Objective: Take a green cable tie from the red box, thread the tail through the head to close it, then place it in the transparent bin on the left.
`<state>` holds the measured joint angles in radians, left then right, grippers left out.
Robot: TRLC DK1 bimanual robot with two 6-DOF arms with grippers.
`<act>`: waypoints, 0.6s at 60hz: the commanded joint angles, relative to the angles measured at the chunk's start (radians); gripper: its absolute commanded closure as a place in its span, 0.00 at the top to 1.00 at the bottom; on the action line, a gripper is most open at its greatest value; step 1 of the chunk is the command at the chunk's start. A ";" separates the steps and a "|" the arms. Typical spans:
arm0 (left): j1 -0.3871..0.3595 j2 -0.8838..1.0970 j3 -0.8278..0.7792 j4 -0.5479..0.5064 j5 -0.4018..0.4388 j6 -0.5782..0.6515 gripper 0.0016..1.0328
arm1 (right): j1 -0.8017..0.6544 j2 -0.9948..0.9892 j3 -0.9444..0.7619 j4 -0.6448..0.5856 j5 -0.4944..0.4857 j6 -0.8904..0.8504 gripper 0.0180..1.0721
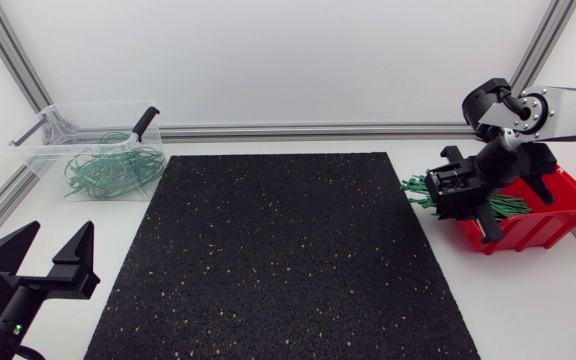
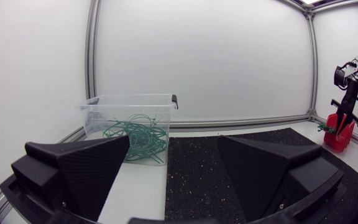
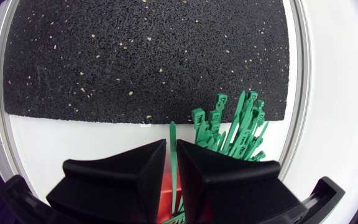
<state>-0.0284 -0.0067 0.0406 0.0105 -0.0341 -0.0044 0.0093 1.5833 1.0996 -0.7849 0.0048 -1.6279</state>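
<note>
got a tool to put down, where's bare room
The black speckled rubber mat is bare throughout, between the transparent plastic bin and red plastic box. Crowded at the box: green cable ties spill out under the right arm.

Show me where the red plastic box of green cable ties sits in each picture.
Head view: the red plastic box lies beside the right edge of the black speckled rubber mat.
Left wrist view: the box, small, past the mat's far corner.
Right wrist view: a red sliver under the right gripper.
Shared landmark: the mat.
</note>
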 commanded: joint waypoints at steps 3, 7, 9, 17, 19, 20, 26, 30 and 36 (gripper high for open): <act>0.004 -0.004 -0.041 -0.017 -0.001 -0.020 0.96 | -0.002 -0.003 -0.007 -0.016 0.006 -0.027 0.13; 0.004 -0.004 -0.039 -0.017 -0.001 -0.020 0.96 | -0.003 0.000 -0.007 -0.014 0.008 -0.029 0.12; 0.004 -0.004 -0.041 -0.017 -0.001 -0.020 0.96 | -0.003 0.001 -0.009 -0.011 0.011 -0.027 0.12; 0.004 -0.004 -0.039 -0.017 -0.001 -0.020 0.96 | -0.002 0.007 -0.009 -0.017 0.015 -0.020 0.07; 0.004 -0.004 -0.041 -0.017 -0.001 -0.020 0.96 | -0.002 0.006 -0.009 -0.017 0.017 -0.015 0.05; 0.004 -0.004 -0.039 -0.017 -0.001 -0.020 0.96 | -0.002 0.006 -0.007 -0.017 0.015 -0.012 0.05; 0.004 -0.004 -0.039 -0.017 0.000 -0.020 0.96 | 0.001 -0.011 -0.003 -0.031 0.015 -0.007 0.05; 0.004 -0.004 -0.041 -0.017 -0.001 -0.020 0.96 | 0.006 -0.031 -0.001 -0.037 0.012 -0.009 0.05; 0.004 -0.004 -0.041 -0.017 -0.001 -0.020 0.96 | 0.011 -0.066 0.023 -0.068 0.006 -0.010 0.05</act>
<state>-0.0284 -0.0067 0.0406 0.0105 -0.0338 -0.0044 0.0124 1.5593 1.1004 -0.8207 0.0120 -1.6272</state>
